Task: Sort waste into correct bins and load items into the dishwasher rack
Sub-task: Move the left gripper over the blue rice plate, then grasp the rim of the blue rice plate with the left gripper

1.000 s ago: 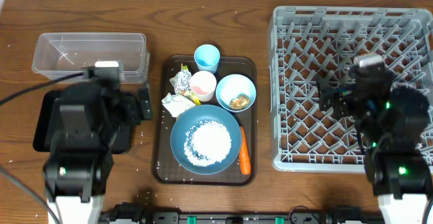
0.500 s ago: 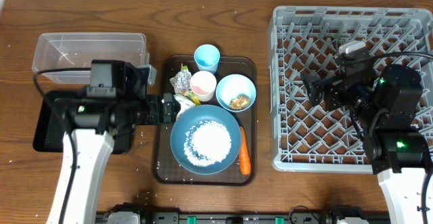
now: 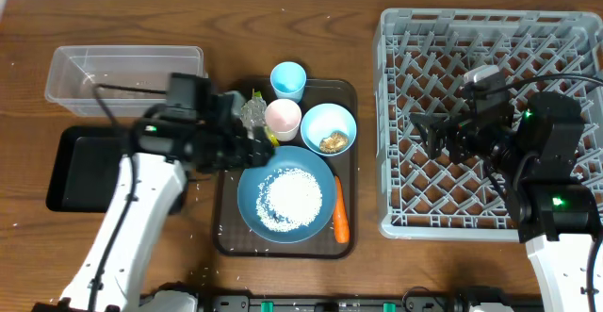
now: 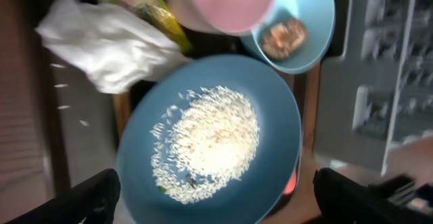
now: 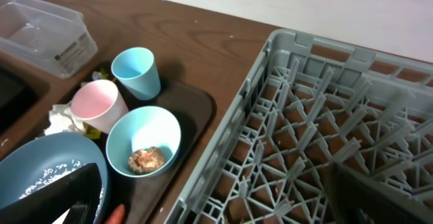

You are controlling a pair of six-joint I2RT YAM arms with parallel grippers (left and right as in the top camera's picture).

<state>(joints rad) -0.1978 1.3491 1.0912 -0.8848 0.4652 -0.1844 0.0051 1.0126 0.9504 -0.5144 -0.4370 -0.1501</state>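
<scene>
From the overhead camera you see the dark brown serving tray (image 3: pixel 231 232) in the middle of the wooden table (image 3: pixel 311 29). On it sits the large dark blue bowl (image 3: pixel 250 185) with the white rice grains (image 3: pixel 287 199) inside, and the orange carrot (image 3: pixel 341 216) lies just beside its right edge. Behind it stand the smaller light blue bowl (image 3: pixel 320 119) holding the brownish food lump (image 3: pixel 332 142), the pink cup (image 3: pixel 283 119) and the light blue cup (image 3: pixel 287 79). The yellow-green printed wrapper (image 3: pixel 252 112) is just left of the pink cup. The left gripper (image 3: pixel 256 148) hangs over the tray's left side, near the wrapper. At the far left are the clear plastic rectangular tub (image 3: pixel 122 76) and, in front of it, the shallow black rectangular tray (image 3: pixel 80 171). The right gripper (image 3: pixel 416 137) hovers above the left part of the large square grey plastic rack (image 3: pixel 443 222).

In the left wrist view your fingers (image 4: pixel 95 197) sit in the two bottom corners, spread wide and gripping nothing. The rice bowl fills the middle. The crumpled white napkin (image 4: pixel 108 41) lies at upper left, touching the wrapper. The picture is blurred; the orange spot at the bowl's lower right edge is probably the carrot.

In the right wrist view the fingers (image 5: pixel 74 197) are also spread wide, holding nothing. The rack's lattice is under the right half. The cups and the small bowl are at the left.
</scene>
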